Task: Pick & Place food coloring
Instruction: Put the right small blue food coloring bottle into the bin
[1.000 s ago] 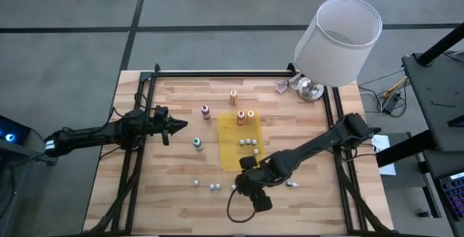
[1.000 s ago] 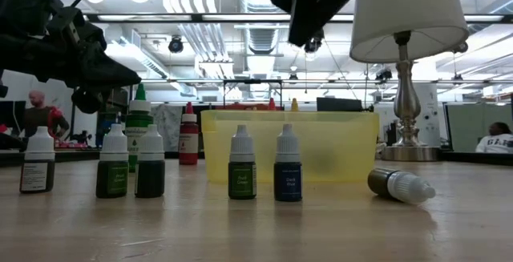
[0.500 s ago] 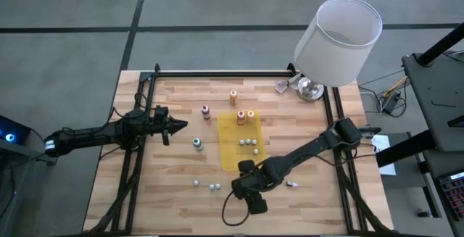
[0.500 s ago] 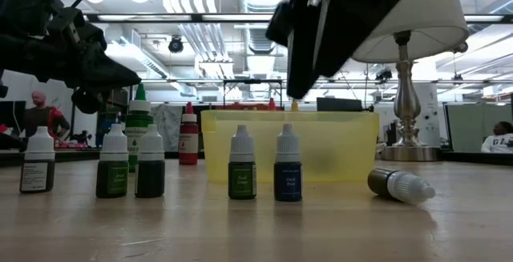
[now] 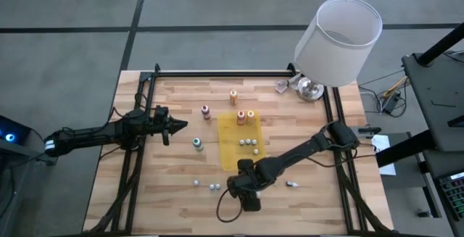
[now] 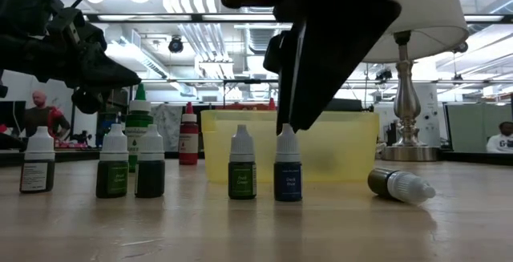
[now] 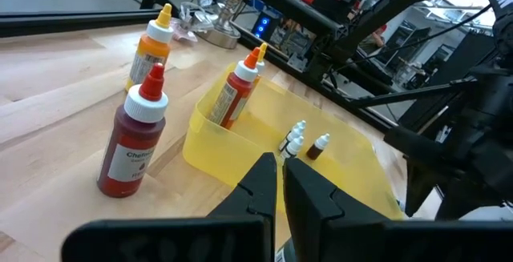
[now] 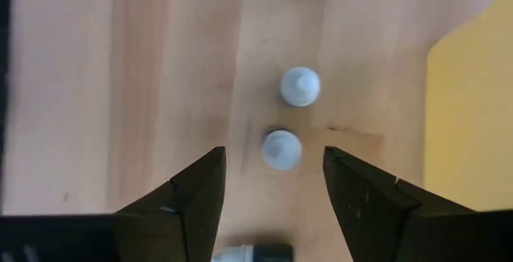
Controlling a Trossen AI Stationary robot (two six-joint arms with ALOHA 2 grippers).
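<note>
Right gripper (image 8: pixel 272 156) half open and empty, pointed straight down over the front of the table (image 5: pixel 174 193), just off the front left corner of the tray (image 5: pixel 230 154). Under it, a pair of small bottles (image 8: pixel 280 149) with white caps, upright: one between the fingers (image 8: pixel 196 190), the other just past the tips, neither touched from the side. From table height, dark fingertip down at cap level over the right one of the pair; contact there impossible to tell.

Farther left along the front, three more droppers (image 6: pixel 113 174), upright and close together. To the right, a lying bottle (image 6: pixel 401 186), on its side, well clear of the rest.

In the tray, a cluster of tiny bottles (image 5: pixel 249 142) mid-floor and, at the back end, a pinkish-red bottle (image 5: pixel 241 117) beside a yellow bottle (image 5: pixel 251 115). Outside it, a teal bottle (image 5: pixel 197 143) just left, a dark red bottle (image 5: pixel 206 110) and an orange bottle (image 5: pixel 233 96) behind.

Left gripper (image 5: pixel 177 126) clenched on nothing, hovering over the table's left side, near the teal one.

Lamp (image 5: pixel 337 41) at the back right corner.
</note>
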